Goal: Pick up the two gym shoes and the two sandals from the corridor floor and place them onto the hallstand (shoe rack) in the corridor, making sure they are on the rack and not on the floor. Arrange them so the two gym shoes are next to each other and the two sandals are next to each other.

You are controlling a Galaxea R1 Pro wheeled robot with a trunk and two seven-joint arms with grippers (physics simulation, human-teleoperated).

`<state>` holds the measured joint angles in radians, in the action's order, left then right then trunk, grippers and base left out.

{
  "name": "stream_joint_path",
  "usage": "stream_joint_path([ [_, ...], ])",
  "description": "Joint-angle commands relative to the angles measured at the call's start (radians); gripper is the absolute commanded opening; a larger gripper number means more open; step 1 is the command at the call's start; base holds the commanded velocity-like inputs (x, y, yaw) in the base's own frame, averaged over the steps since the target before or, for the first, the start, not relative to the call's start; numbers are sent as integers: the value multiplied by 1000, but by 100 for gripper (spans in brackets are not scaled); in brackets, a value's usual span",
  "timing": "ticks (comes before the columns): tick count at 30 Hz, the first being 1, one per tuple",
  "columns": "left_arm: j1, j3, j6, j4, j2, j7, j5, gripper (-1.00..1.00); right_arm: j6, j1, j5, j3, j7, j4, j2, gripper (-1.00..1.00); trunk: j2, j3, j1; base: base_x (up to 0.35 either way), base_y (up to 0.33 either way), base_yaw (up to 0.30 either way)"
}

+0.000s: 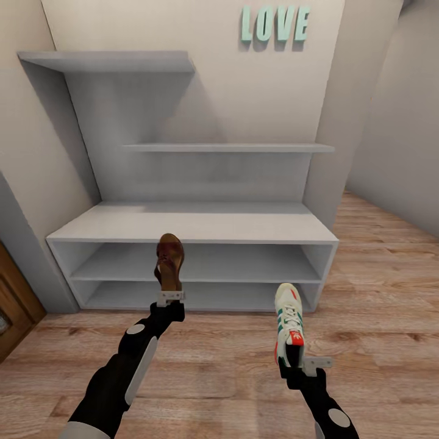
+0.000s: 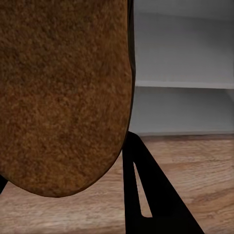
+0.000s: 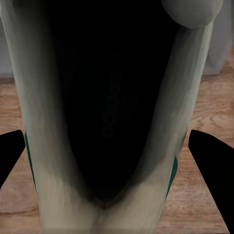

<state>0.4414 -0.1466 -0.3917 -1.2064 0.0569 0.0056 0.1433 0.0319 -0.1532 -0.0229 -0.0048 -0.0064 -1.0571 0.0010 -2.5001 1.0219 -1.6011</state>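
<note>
Pale wood-plank corridor floor (image 1: 219,366) runs up to the grey-white hallstand (image 1: 195,222), whose flat top surface, two open shelf rows and stepped upper shelves stand bare beneath the teal LOVE letters (image 1: 274,24). Both arms reach toward it, each carrying footwear clear of the floor. The left pincer (image 1: 170,298) is clamped on one brown sandal (image 1: 169,261) at its heel end, the sandal standing nearly upright above the fingers with its toe toward the lower shelves; its suede-like sole (image 2: 58,92) faces the left wrist camera. The right pincer (image 1: 291,361) grips a gym shoe (image 1: 288,317) by the heel, toe pointing ahead toward the rack, and its dark opening (image 3: 109,107) lies between the black fingers (image 3: 209,156). Judging by looks, the sandal is light and flexible, so it may droop or swing held at one end; the sneaker seems stiffer and best pinched at the firm heel collar.
</note>
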Motion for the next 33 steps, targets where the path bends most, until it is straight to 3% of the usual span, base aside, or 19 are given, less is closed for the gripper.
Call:
stream_joint_path([
  [1, 0, 1, -5, -1, 0, 1, 9, -100, 3, 0, -8, -3, -1, -2, 0, -100, 0, 1, 0, 0, 2, 0],
  [5, 0, 2, -6, 1, -3, 2, 9, -100, 3, 1, -77, -71, 0, -3, -5, -100, 0, 1, 0, 0, 1, 0],
  [7, 0, 2, -6, 7, -8, 2, 9, -100, 5, 2, -140, -204, 3, -4, -8, -100, 0, 1, 0, 0, 0, 0],
  [9, 0, 2, -6, 9, -14, 2, 9, -100, 8, 2, -162, -293, 6, -4, -9, -100, 0, 1, 0, 0, 0, 0],
  [10, 0, 2, -6, 11, -20, 2, 9, -100, 11, 2, -176, -389, 10, -3, -11, -100, 0, 1, 0, 0, 0, 0],
  [11, 0, 2, -6, 11, -23, 1, 9, -100, 12, 2, -181, -437, 15, -3, -11, -100, 0, 1, 0, 0, 0, 0],
  [12, 0, 2, -6, 12, -27, 1, 9, -100, 13, 2, -188, -532, 28, -3, -12, -100, 0, 1, 0, 0, 0, 0],
  [13, 0, 2, -6, 12, -28, 1, 9, -100, 14, 1, -190, -578, 38, -4, -13, -100, 0, 1, 0, 0, 0, 0],
  [14, 0, 2, -6, 12, -31, 1, 9, -100, 16, 2, -194, -664, 62, -3, -13, -100, 0, 1, 0, 0, 0, 0],
  [17, 0, 2, -6, 13, -33, 1, 9, -100, 20, 2, -195, -819, 111, -4, -25, -100, 0, 1, 0, 0, 0, 0],
  [18, 0, 2, -6, 13, -34, 1, 9, -100, 31, 2, -195, -886, 128, -4, -43, -100, 0, 1, 0, 0, 0, 0],
  [21, 0, 2, -7, 13, -34, 1, 10, -100, 162, 1, -194, -1026, 150, -4, -147, -100, 0, 1, 0, 0, 0, 0],
  [22, 0, 2, -7, 13, -34, 1, 10, -100, 233, 1, -194, -1052, 153, -4, -197, -100, 0, 1, 0, 0, 0, 0],
  [23, 0, 1, -8, 14, -34, 1, 12, -100, 374, 1, -194, -1079, 155, -2, -304, -100, 0, 1, 0, 0, 0, 0],
  [26, 0, 1, -20, 45, -33, 1, 14, -100, 503, 2, -194, -1102, 156, -2, -440, -100, 0, 1, 0, 0, 0, 0],
  [28, 0, 2, -44, 73, -33, 1, 14, -100, 533, 1, -193, -1141, 156, -1, -508, -100, 0, 1, 0, 0, 0, 0],
  [30, 0, 3, -90, 89, -32, 2, 13, -100, 546, 1, -189, -1215, 156, -1, -562, -100, 0, 1, 0, 0, 0, 0],
  [31, 0, 4, -131, 120, -33, 1, 13, -100, 551, 2, -154, -1263, 156, -1, -588, -100, 0, 1, 0, 0, 0, 0],
  [33, 0, 5, -158, 163, -33, 1, 13, -100, 553, 2, -99, -1288, 157, -1, -601, -100, 0, 1, 0, 0, 0, 0],
])
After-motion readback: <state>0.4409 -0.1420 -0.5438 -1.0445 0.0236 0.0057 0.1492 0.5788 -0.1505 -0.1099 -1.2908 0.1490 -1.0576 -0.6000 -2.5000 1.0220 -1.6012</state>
